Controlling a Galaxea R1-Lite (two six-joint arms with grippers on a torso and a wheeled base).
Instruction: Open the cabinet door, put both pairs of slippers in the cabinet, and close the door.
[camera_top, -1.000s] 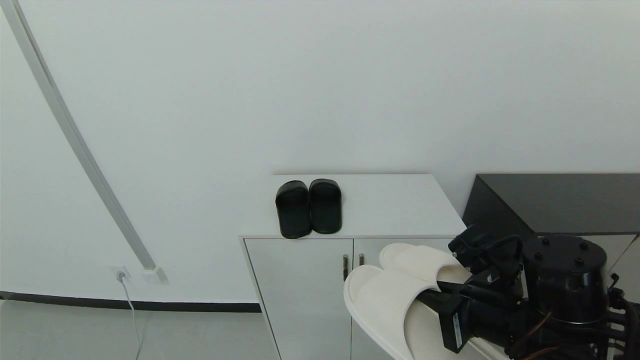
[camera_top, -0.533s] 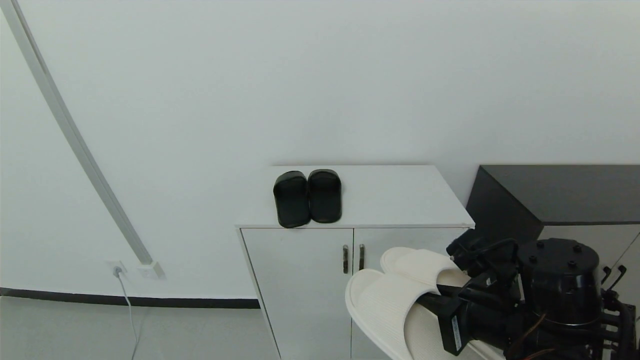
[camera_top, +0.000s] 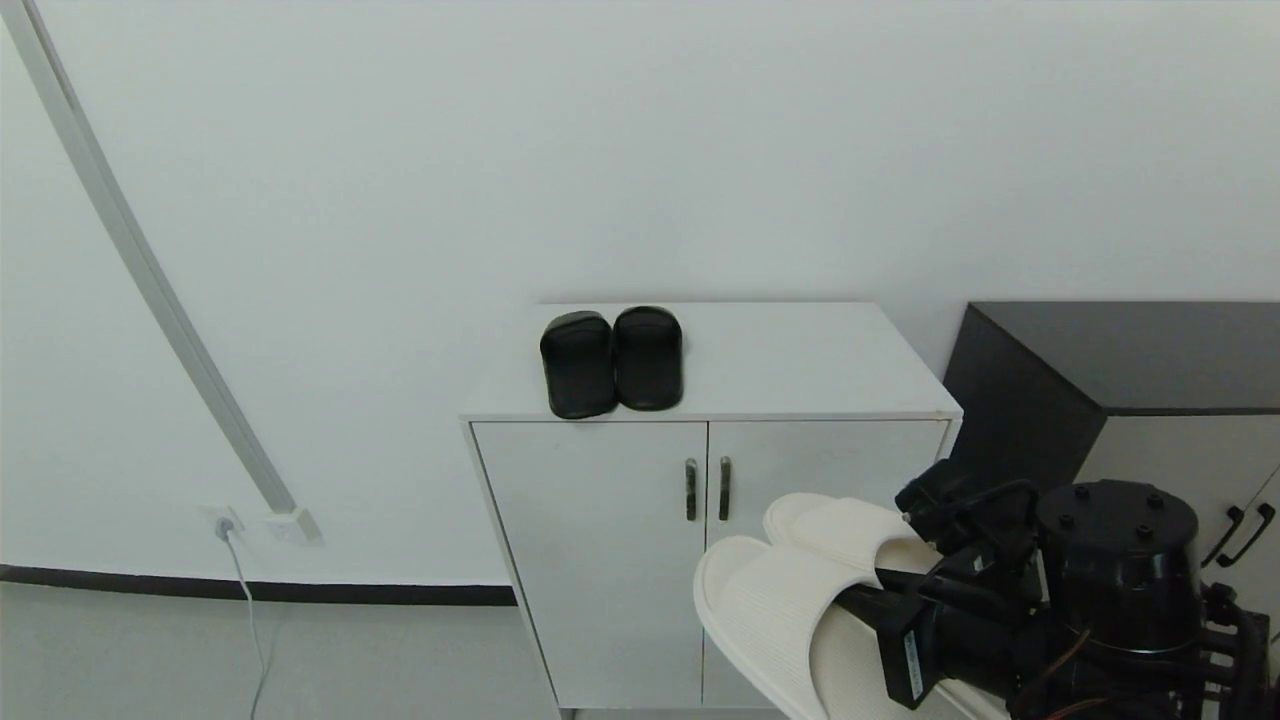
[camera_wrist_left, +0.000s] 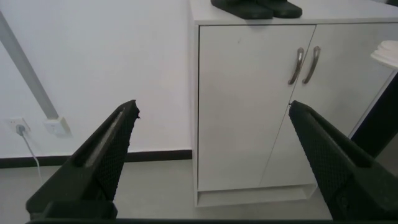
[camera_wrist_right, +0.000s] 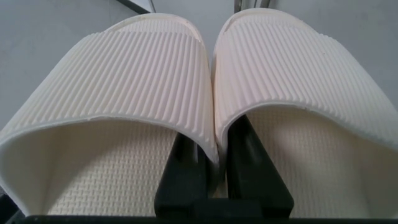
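The right tool (camera_wrist_right: 216, 163) grips the white slippers (camera_top: 800, 590): one black finger sits inside each slipper, and the two inner walls, pressed together, are pinched between them; the pair is held side by side in the air, toes pointing away from the arm, in front of the lower part of the cabinet's right door (camera_top: 825, 470) and apart from it. The black slippers (camera_top: 612, 362) lie together on the cabinet top (camera_top: 800, 370), near its front edge and above the left door (camera_top: 590, 540), touching each other along their sides. The cabinet (camera_top: 520, 600) is white and stands against the wall; both doors are closed, and the two upright handles (camera_top: 706, 489) sit just beside each other at the middle seam. The left tool (camera_wrist_left: 212, 107) is open, its two dark fingers spread wide and holding nothing; it faces the cabinet front from lower down, well apart from it. A dark cabinet (camera_top: 1010, 400) stands just right of the white one; on the wall to the left are a slanted conduit (camera_top: 140, 260), a socket (camera_top: 225, 522) and a hanging cable (camera_top: 250, 620).
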